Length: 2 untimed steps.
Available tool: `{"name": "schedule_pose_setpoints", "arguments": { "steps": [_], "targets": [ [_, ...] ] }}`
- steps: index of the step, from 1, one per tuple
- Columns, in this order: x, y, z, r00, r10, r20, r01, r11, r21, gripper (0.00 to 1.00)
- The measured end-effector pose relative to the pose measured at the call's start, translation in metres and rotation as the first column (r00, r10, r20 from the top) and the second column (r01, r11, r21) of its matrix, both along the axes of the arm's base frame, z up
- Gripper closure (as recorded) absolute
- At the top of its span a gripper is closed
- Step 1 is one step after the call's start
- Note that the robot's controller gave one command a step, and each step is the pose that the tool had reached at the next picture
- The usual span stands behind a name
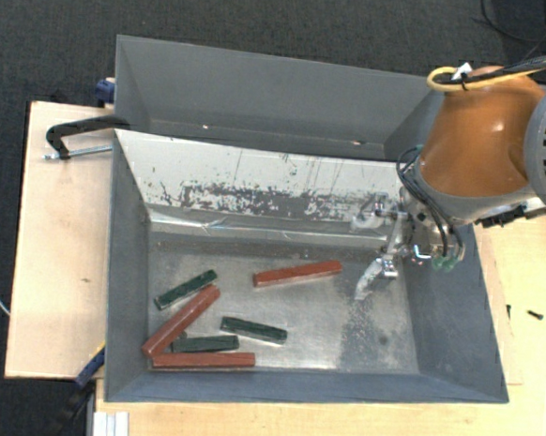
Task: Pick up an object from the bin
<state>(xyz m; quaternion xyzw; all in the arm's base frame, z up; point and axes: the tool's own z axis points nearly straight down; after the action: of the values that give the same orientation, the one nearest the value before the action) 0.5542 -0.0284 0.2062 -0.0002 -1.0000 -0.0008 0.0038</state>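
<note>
Claw: our claw (380,270) hangs low in the grey bin (264,89), close to the wall on the view's right and over bare floor. We cannot tell whether it is open or closed.
Nearest thing: a red bar (297,273), long, thin and flat-sided, lies just beside the claw on the view's left. It is tilted, with its nearer end slightly higher in the view, and we see a small gap between it and the claw.
Heap: well apart from the claw, further to the view's left and lower, we count a slanted green bar (185,289), a long diagonal red bar (182,322), a short green bar (254,329), a low green bar (205,345) and a bottom red bar (204,358).
Contact in the heap: the low green bar lies right along the bottom red bar.
Hidden: the orange cover (477,134) on the wrist blocks the bin's far right corner from us.
Hard to make out: the claw's tip blends with the scuffed metal floor, so we cannot judge whether it touches the floor.
</note>
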Motion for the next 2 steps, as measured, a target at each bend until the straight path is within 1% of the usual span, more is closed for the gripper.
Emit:
{"name": "schedule_pose_setpoints", "arguments": {
  "steps": [1,2],
  "targets": [
    [0.002,0.000,0.005,1.000,0.001,0.009,-0.001,1.000,-0.001,0.00],
    [0.014,0.029,-0.067,1.000,-0.008,0.013,0.008,1.000,0.000,0.00]
  ]
}}
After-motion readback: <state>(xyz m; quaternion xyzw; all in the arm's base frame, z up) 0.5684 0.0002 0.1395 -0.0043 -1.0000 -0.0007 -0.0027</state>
